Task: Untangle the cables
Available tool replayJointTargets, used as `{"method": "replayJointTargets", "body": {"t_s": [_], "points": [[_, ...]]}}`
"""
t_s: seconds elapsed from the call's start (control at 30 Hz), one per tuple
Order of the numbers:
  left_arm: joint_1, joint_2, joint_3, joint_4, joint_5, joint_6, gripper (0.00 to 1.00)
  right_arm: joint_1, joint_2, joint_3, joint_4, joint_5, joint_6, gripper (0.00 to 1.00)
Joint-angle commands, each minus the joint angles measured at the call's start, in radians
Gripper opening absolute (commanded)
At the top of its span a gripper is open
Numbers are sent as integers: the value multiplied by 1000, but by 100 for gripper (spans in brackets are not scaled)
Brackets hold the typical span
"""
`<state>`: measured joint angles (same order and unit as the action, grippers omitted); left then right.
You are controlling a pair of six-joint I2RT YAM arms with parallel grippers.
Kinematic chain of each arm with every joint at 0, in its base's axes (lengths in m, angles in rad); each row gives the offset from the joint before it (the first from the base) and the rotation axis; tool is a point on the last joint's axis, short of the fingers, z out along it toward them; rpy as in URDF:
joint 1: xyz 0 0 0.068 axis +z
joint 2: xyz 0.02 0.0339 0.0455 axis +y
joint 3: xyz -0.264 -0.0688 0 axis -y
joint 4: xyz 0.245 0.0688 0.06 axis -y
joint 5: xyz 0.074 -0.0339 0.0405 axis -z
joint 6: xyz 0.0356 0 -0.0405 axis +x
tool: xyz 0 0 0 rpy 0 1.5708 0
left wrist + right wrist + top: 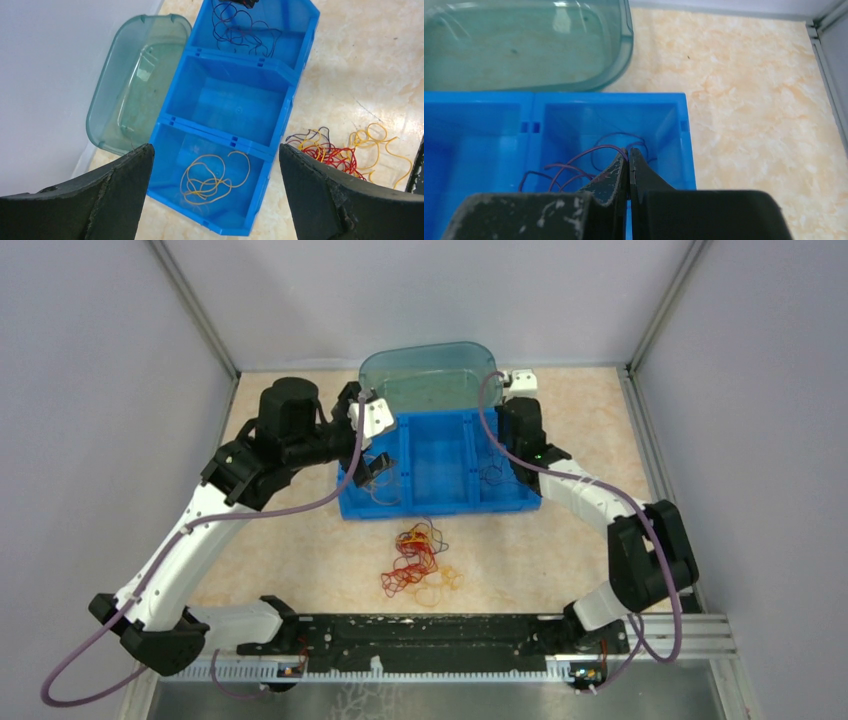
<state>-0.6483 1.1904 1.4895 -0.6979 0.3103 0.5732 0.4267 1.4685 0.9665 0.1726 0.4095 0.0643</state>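
Our left arm [190,540] sweeps up from its base along the left side and bends inward, so that the left fingers [120,200] hang over the left end of the blue bin [440,505]. They are spread wide and hold nothing. Between them, the left wrist view looks down on the nearest compartment, where a single yellow strand [212,177] lies looped on the floor. Our right arm [600,500] arches in from the right and tips down over the bin's right compartment. The right fingers [614,175] are pressed tip to tip just above the purple strands [574,170] lying there. One strand runs right up to the tips, but we cannot tell whether it is pinched. The middle compartment has no strands in it. The remaining cables [420,560], a red, yellow and dark clump, sit on the surface [300,550] just in front of the bin, apart from both fingers. A translucent green tub [430,375] stands behind the bin, touching it.
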Motion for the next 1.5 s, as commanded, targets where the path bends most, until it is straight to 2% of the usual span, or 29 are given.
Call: {"method": "replayJointTargets", "body": {"t_s": [0.0, 0.07, 0.13, 0.17, 0.23, 0.3, 0.4, 0.53, 0.6, 0.73, 0.87, 0.93, 1.1, 1.33, 1.47], "points": [[15, -28, -33, -38, -33, -14, 100, -11, 56, 96, -52, 85, -41, 4], [17, -35, -39, -40, -32, -19, 100, -11, 78, 125, -87, 96, -46, 20], [20, -38, -40, -46, -32, -22, 100, -11, 78, 152, -120, 107, -50, 42], [21, -40, -42, -47, -34, -23, 100, -11, 69, 164, -137, 111, -51, 50], [29, -44, -48, -52, -22, -19, 100, -11, 43, 188, -191, 113, -47, 58], [58, -49, -64, -42, 5, -18, 100, -11, 16, 223, -255, 94, -40, 61], [150, -35, -84, -30, 66, -27, 100, -10, -33, 259, -337, 51, -10, 61], [244, -37, -140, -12, 124, -4, 100, 19, -160, 191, -342, -175, 34, 60], [276, -54, -186, 2, 144, 15, 100, 84, -228, 125, -319, -292, 42, 59], [295, -89, -273, -4, 187, 58, 100, 274, -311, -18, -308, -366, 96, 52], [296, -137, -370, 8, 205, 111, 100, 376, -363, -191, -193, -421, 186, 43], [296, -152, -402, 7, 206, 127, 100, 391, -361, -250, -147, -458, 222, 37], [296, -188, -439, -12, 220, 145, 99, 422, -322, -358, -26, -499, 252, 34], [295, -210, -474, -66, 248, 183, 99, 424, -198, -398, 140, -521, 209, 36], [294, -211, -472, -103, 250, 198, 99, 423, -123, -366, 146, -515, 165, 37]]}}
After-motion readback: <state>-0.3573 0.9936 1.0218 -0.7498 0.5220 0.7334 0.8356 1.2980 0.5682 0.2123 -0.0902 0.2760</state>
